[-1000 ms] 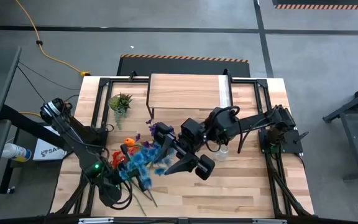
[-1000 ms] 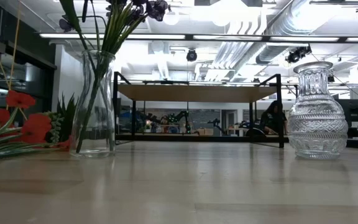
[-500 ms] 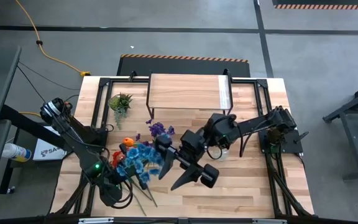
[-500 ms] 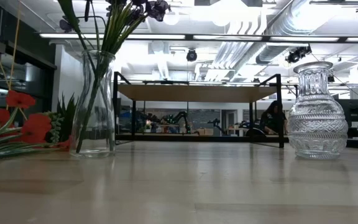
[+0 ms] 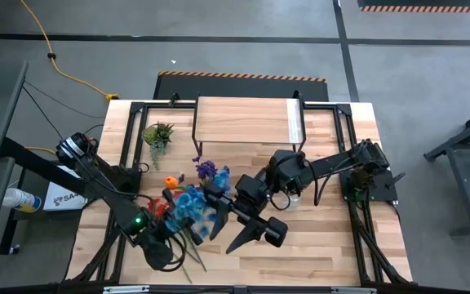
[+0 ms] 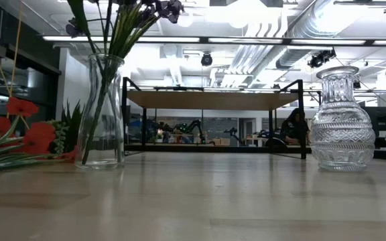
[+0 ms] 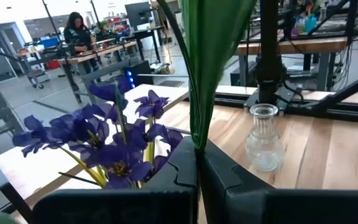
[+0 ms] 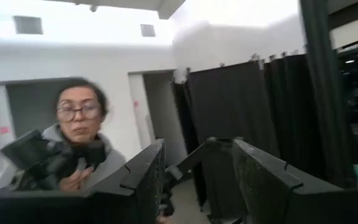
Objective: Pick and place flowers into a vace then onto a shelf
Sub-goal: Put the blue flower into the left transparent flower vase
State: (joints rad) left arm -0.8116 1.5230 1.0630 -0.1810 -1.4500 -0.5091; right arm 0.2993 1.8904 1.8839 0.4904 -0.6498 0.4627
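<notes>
High view. The left end effector (image 5: 184, 237) is held well above the near-left part of the surface (image 5: 333, 237), pressed together on a green stem. The blue blooms it holds up overlap the red and orange ones only as seen from above. The right end effector (image 5: 219, 214) reaches in from the opposite side and is high above the flowers, well above the left one; its fingers are spread, clear of the stems. A purple spray (image 5: 206, 171) stands just beyond both. The shelf (image 5: 243, 121) lies well beyond both end effectors at the far middle of the surface, with nothing on it. A spiky plant (image 5: 158, 135) stands beside the shelf's left end.

Low view. No end effector shows. A tall vase (image 6: 101, 114) holds green stems topped by purple blooms. Red flowers (image 6: 19, 134) lie on the surface beside it. A ribbed vase (image 6: 342, 120) stands well apart on the other side. The shelf (image 6: 213, 100) spans the background between the two vases.

Left wrist view. The left fingers (image 7: 219, 177) close on a broad green stem (image 7: 213, 56) that rises straight between them. Purple blooms (image 7: 104, 140) are just ahead, and the ribbed vase (image 7: 263, 138) is farther off on the surface.

Right wrist view. The right fingers (image 8: 263, 180) stand apart with nothing visible between them. A person (image 8: 73, 149) appears in the room beyond.
</notes>
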